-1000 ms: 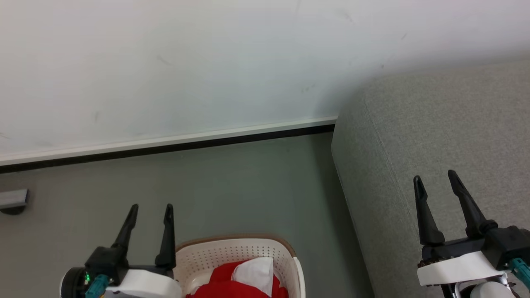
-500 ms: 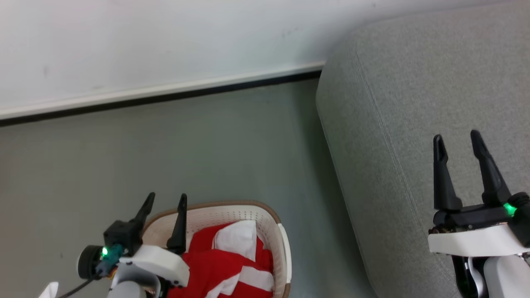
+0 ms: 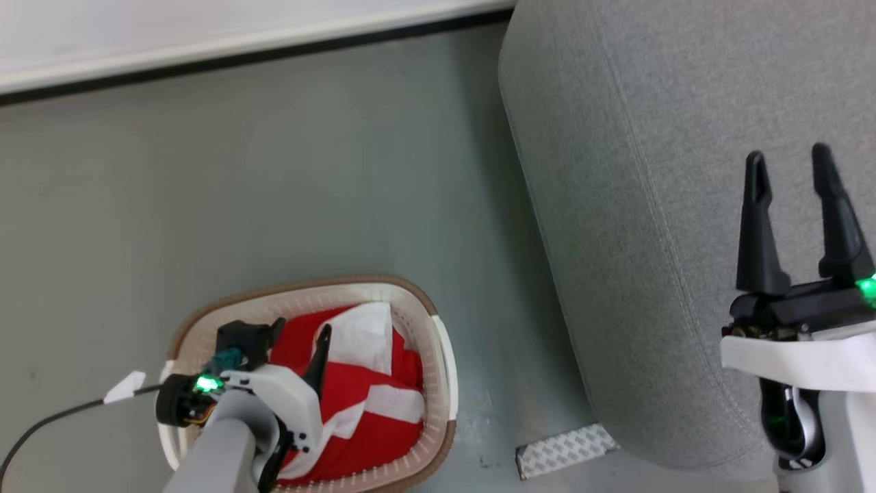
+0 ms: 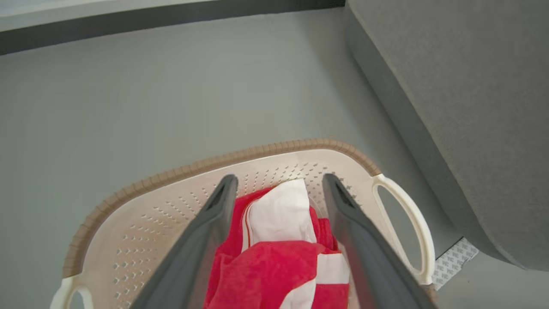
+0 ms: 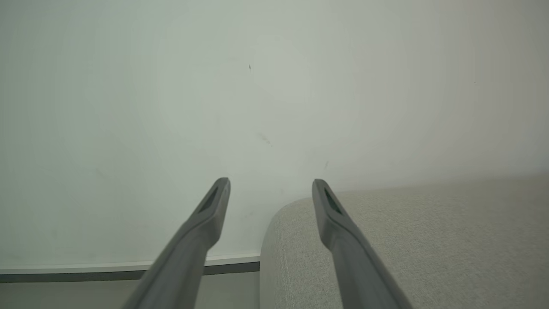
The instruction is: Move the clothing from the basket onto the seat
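Fingers (image 4: 206, 227) of the left gripper (image 4: 279, 180) stand wide apart, holding nothing, just above the clothing (image 4: 266, 266) inside the basket (image 4: 257, 152). That crumpled red-and-white heap covers the basket's bottom. Its uppermost white panel lies lengthwise and points at the basket's far rim. Right of the basket, over the seat (image 3: 650, 171), the right gripper (image 3: 787, 154) is spread just as wide and empty.
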Available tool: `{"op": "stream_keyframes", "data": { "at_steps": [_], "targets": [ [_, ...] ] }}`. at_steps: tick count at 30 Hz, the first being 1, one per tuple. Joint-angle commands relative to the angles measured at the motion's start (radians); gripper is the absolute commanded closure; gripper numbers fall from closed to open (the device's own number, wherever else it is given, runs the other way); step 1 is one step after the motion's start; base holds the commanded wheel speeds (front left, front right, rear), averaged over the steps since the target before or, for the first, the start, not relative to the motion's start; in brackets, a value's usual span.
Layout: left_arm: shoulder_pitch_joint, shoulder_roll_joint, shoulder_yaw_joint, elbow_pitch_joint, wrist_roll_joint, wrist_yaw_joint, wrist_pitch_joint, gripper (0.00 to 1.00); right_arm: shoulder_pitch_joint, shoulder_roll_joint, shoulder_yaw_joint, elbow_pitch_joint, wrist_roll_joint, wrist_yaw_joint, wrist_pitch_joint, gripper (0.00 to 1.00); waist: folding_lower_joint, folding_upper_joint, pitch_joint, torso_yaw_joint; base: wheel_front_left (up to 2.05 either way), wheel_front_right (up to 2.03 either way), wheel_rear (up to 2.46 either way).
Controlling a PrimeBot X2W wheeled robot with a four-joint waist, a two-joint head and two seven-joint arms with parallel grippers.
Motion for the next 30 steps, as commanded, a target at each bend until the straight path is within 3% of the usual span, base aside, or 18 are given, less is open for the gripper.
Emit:
{"op": "stream_keyframes", "data": {
  "at_steps": [1,13,30],
  "targets": [
    [-0.037,0.007,-0.019,0.035,-0.03,-0.002,0.008,0.0,-0.024,0.003,-0.009,-0.02,0.007,0.003,0.0,0.0,-0.0002,0.0,0.055,-0.023,0.0,0.0,0.0],
    [-0.196,0.051,-0.229,0.225,-0.151,-0.001,0.119,0.0,-0.079,0.006,-0.041,-0.13,0.034,0.003,0.001,0.0,-0.0002,0.0,0.209,-0.071,0.0,0.0,0.0],
    [-0.319,0.171,-0.626,0.25,-0.345,-0.001,0.315,0.0,-0.114,0.006,-0.052,-0.177,0.065,0.003,0.001,0.0,-0.0002,0.0,0.366,-0.123,0.0,0.0,0.0]
  ]
}}
